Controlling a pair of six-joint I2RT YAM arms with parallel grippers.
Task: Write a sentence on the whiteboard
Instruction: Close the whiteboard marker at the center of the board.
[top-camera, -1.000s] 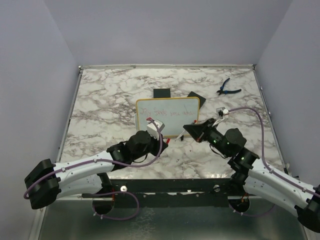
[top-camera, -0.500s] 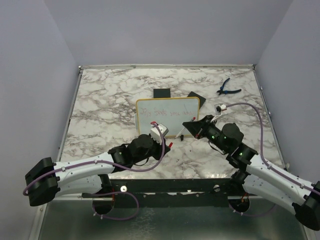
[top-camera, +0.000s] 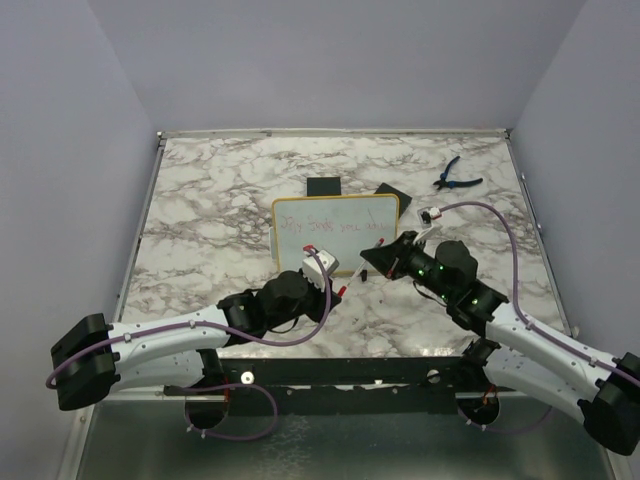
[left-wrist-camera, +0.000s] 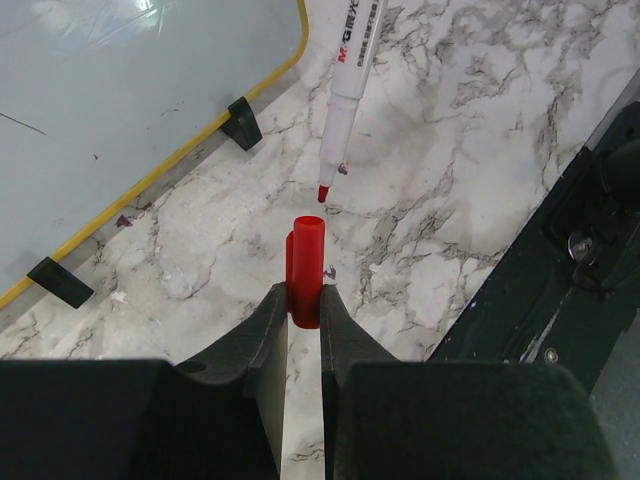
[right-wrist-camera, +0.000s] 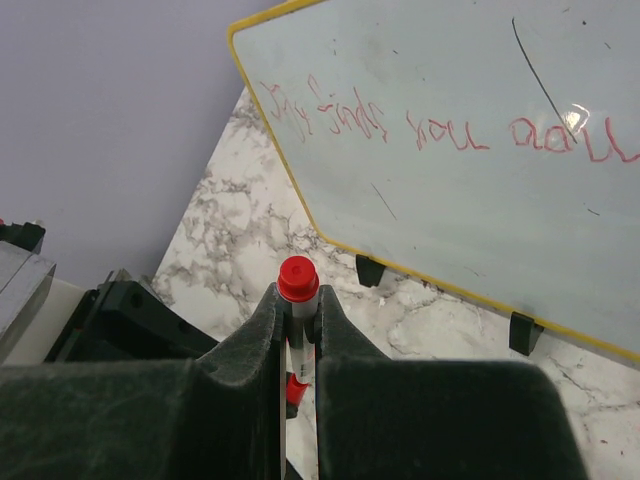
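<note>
The whiteboard (top-camera: 336, 245) stands at mid-table, white with a thin yellow frame and black feet. The sentence (top-camera: 333, 226) runs across it in faint red handwriting, readable in the right wrist view (right-wrist-camera: 440, 128). My left gripper (top-camera: 338, 286) is shut on a red marker cap (left-wrist-camera: 305, 258), open end pointing up. My right gripper (top-camera: 374, 264) is shut on the white marker (right-wrist-camera: 298, 285) with a red end. The marker (left-wrist-camera: 346, 70) hangs tip down, just above the cap, with a small gap between them. Both grippers are in front of the board's lower right edge (left-wrist-camera: 150, 175).
Blue pliers (top-camera: 455, 177) lie at the back right. Two small black squares (top-camera: 323, 187) (top-camera: 389, 194) sit behind the board. The black rail at the table's near edge (left-wrist-camera: 585, 230) runs close beside the left gripper.
The left gripper has shifted right and nearer with the cap. The right gripper has moved left with the marker, bringing its tip close above the cap.
</note>
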